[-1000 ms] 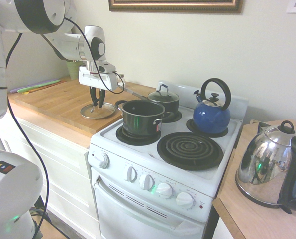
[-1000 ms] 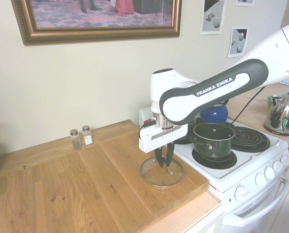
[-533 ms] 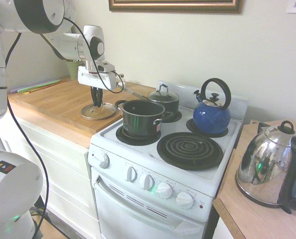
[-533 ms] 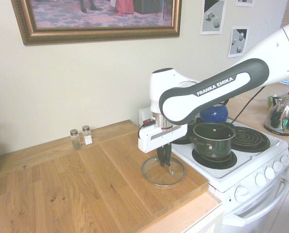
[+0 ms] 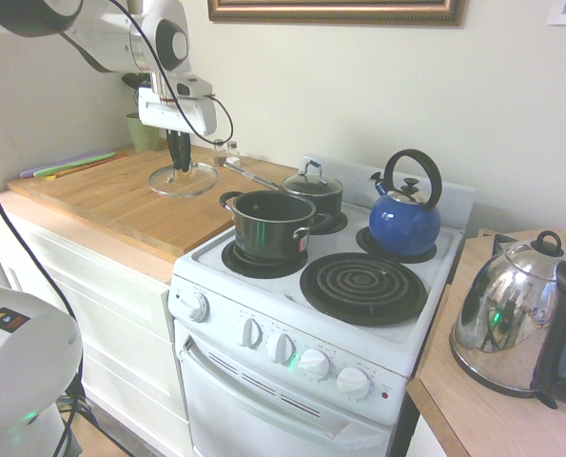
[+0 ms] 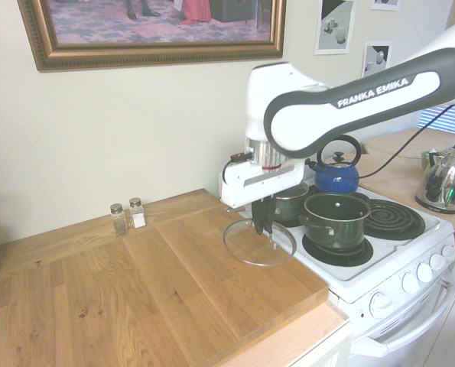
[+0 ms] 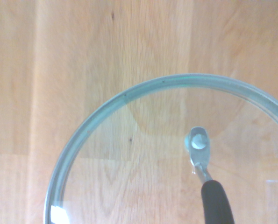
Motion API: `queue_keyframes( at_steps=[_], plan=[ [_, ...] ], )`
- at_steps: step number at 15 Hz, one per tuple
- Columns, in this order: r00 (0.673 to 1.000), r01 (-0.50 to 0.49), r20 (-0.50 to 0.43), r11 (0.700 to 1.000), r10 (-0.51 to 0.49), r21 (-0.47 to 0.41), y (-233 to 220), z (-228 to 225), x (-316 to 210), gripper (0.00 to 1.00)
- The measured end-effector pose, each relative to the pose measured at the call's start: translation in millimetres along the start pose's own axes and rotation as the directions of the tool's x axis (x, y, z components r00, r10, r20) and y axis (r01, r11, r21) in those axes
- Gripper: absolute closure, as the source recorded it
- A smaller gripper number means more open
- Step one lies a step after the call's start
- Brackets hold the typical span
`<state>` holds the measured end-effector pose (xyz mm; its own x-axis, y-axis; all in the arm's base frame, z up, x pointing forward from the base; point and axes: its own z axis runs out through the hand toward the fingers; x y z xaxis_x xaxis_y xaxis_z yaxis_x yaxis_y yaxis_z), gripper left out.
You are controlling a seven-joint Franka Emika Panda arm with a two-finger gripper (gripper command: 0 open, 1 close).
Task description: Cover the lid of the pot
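Since a second ago, you are lifting the lid [image 6: 259, 243] clear of the tabletop [image 6: 158, 298]: it was lying flat on the wood and is now hanging in the air beneath the jaws [image 6: 262, 223], higher and a little further back. The jaws are closed on its dark loop handle, and the wrist view is showing the glass disc [image 7: 176, 154] floating over bare wood grain with its shadow beneath.

The lid is hanging beside the stove [image 5: 292, 314], to the counter side of the black pot [image 5: 268, 225], which is sitting open on the front burner with its side handles pointing toward the counter and away from it.

You are carrying now, so keep the lid level as you are moving it across; it looks slightly tilted in the second exterior view, and a single-point grip on the handle may let it swing. Stay high enough to clear the pot's steel rim, and steer clear of the smaller lidded pot [image 5: 313, 192] and the blue kettle [image 5: 405, 217] behind. Centre the lid over the rim before lowering, then lower gently so the metal edge is seating all round before you release.
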<state>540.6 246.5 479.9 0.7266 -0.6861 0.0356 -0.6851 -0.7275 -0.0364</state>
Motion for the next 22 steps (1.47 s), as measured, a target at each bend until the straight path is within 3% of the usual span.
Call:
queue_keyframes(
  at_steps=[4,9,18,22],
  plan=[
    [0.998,-0.058,-0.024,0.998,0.059,0.034,16.4,-58.3,25.5,1.0],
    [0.979,-0.203,-0.017,0.979,0.204,0.026,69.8,-71.2,101.7,1.0],
    [0.941,-0.334,0.029,0.941,0.336,-0.045,201.9,-19.5,199.1,1.0],
    [0.946,-0.321,0.039,0.945,0.323,-0.06,208.0,8.0,192.8,1.0]
  ],
)
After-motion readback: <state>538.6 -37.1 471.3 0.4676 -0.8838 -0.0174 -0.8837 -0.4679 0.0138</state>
